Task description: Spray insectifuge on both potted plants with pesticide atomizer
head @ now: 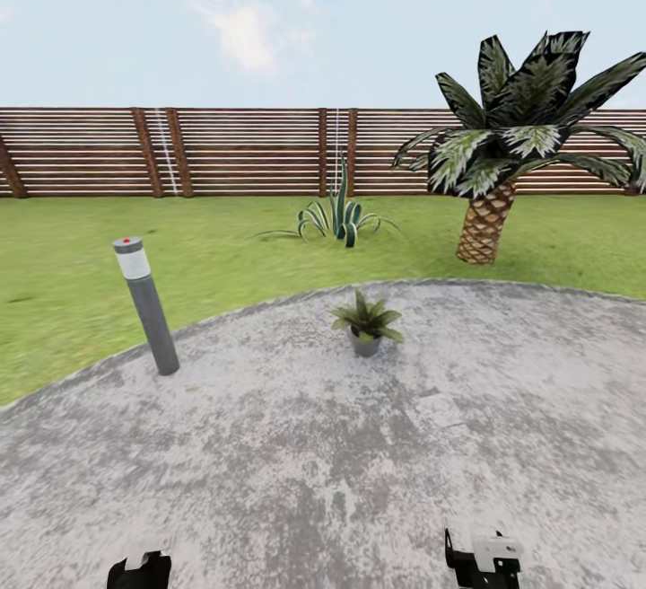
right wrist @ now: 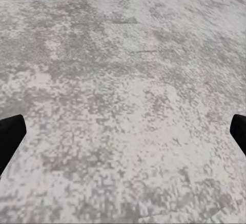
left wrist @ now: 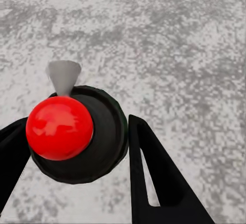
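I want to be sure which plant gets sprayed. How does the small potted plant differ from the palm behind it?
The potted plant is low, sits in a grey pot and stands on the paved patio; the palm is tall, has a scaly brown trunk and grows from the lawn. Both have pointed green leaves with pale markings.

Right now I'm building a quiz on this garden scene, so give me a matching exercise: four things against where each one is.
Things:
1. potted plant
2. bollard light
3. palm
4. atomizer

Places:
A. between the left claw's fingers
B. on the lawn, right of the agave
C. at the patio's left edge
D. on the patio, near its far edge

Pairs: 1-D, 2-C, 3-B, 4-A
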Available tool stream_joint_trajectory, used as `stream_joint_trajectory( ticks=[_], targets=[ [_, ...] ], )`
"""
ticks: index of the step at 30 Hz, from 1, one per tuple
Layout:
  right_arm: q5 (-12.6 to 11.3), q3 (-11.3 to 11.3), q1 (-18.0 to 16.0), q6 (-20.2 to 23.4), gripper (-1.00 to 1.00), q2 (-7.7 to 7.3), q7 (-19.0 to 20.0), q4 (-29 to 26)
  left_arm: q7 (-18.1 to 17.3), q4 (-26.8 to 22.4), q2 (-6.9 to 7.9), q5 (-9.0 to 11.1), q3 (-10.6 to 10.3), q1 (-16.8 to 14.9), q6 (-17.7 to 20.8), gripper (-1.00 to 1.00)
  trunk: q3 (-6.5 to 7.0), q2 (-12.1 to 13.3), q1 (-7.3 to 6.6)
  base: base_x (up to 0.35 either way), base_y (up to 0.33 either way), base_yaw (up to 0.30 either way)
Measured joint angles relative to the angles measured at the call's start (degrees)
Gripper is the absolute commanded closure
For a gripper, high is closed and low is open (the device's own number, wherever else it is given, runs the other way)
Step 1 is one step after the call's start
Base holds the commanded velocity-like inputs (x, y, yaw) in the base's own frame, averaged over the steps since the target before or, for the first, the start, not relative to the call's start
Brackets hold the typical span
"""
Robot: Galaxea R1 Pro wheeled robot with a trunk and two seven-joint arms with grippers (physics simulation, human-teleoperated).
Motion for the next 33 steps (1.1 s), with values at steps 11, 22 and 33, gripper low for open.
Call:
stream_joint_trajectory(
  ticks=[11,22,33],
  targets=[
    [0.0,0.0,0.0,0.0,-1.0,0.0,0.0,0.0,0.0,0.0,0.0,0.0,0.0,0.0,-0.1,1.0,0.0,0.0,0.0,0.339,0.0,-0.025],
    [0.0,0.0,0.0,0.0,-1.0,0.0,0.0,0.0,0.0,0.0,0.0,0.0,0.0,0.0,0.0,1.0,0.0,0.0,0.0,0.313,0.169,-0.236],
    [0.0,0.0,0.0,0.0,-1.0,0.01,0.0,0.0,0.0,0.0,0.01,0.0,0.0,0.0,0.0,1.0,0.0,0.0,0.01,0.291,0.223,-0.009]
  ],
)
